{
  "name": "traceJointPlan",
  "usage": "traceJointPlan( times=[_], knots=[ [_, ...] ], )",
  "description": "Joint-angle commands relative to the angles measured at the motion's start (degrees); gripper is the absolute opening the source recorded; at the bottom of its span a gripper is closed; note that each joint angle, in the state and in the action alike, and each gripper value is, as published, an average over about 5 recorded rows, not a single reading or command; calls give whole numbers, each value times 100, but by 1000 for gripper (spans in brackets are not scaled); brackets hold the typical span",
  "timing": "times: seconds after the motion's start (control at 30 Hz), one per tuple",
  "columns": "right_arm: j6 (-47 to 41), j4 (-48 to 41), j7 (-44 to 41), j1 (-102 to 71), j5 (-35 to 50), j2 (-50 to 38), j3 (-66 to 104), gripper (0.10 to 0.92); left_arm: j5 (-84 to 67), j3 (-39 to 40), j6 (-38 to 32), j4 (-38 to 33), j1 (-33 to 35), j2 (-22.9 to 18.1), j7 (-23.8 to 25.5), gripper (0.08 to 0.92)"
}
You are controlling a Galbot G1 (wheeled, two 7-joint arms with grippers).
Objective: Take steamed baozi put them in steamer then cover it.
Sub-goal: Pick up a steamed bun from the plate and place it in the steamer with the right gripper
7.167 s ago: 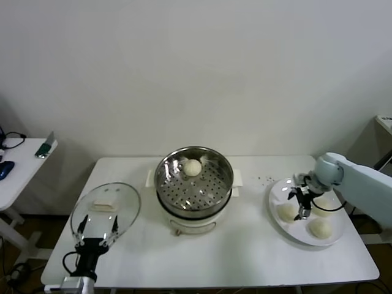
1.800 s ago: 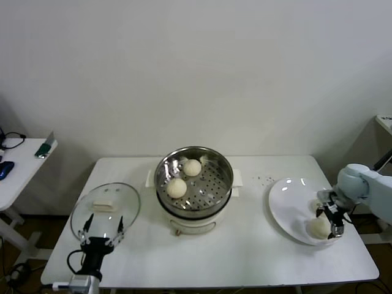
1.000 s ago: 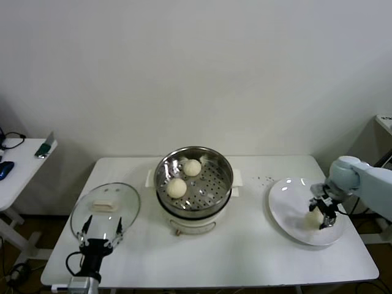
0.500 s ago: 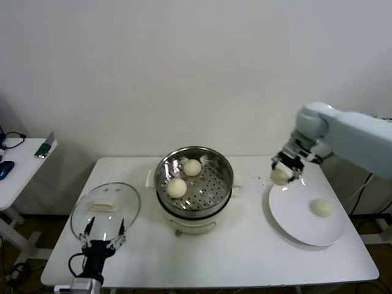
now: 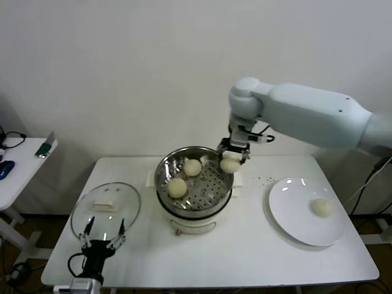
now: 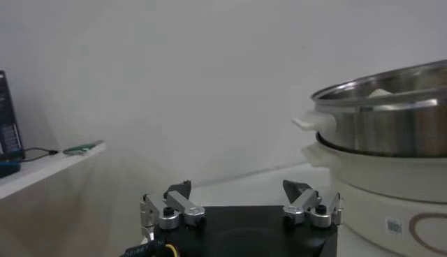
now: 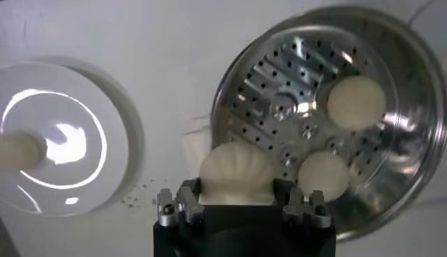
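A: Where is the right gripper (image 5: 231,160) relative to the steamer (image 5: 165,184)?

B: Above the steamer's right rim, closed on a steamed baozi (image 5: 230,164). The wrist camera shows that bun (image 7: 237,172) pinched between the jaws, with the perforated floor (image 7: 279,84) below and to one side of it.

A: So which way does the drop spot lie?

B: Toward the steamer's middle and front. I'd judge the bun needs to travel a little further inward from the rim before it is let go, or it may clip the edge.

A: What's already inside the steamer?

B: Two buns: one (image 5: 193,167) at the back, one (image 5: 177,187) left of centre. The right and front part of the floor looks free.

A: Anything left outside?

B: One bun (image 5: 321,207) on the white plate (image 5: 293,225), well to the right of the steamer.

A: And the cover?

B: The glass lid (image 5: 125,211) lies on the table left of the steamer. The left gripper (image 5: 101,235) waits just in front of it, jaws spread wide and empty, and is clearly the nearer arm for lifting it.
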Motion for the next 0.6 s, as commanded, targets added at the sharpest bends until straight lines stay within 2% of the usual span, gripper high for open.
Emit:
traceJointPlan(
  times=[0.03, 0.6],
  knots=[
    [375, 3, 39, -455, -325, 1189, -107, 679, 3, 28, 67, -45, -42, 9, -4, 823],
    [410, -99, 103, -1098, -713, 1353, -186, 691, -119, -96, 32, 28, 57, 49, 6, 823]
  ],
)
